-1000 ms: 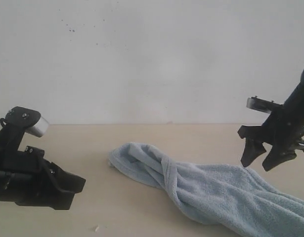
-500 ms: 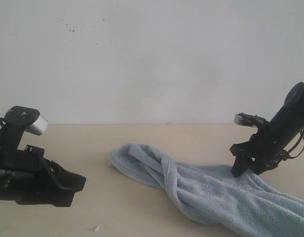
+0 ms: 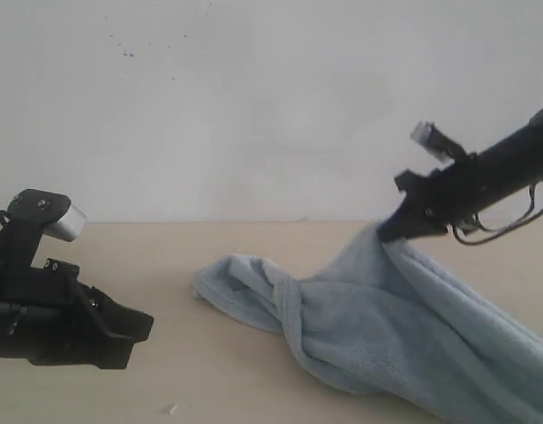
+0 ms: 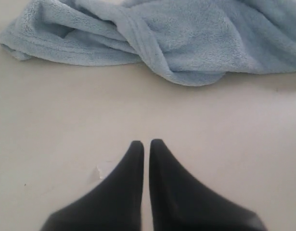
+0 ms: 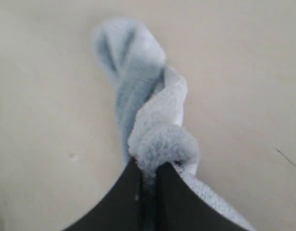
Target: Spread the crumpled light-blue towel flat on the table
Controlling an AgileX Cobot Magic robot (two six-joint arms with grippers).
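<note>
your right claw (image 3: 388, 231), just open, now pinches the crumpled pale-blue terry towel (image 3: 368, 322) up, cloth hanging below it, ready to spread.

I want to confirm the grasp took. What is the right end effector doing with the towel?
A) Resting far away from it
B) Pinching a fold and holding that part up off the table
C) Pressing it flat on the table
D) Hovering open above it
B: the right end effector is shut on a bunched fold of the towel, which drapes from it down to the table.
</note>
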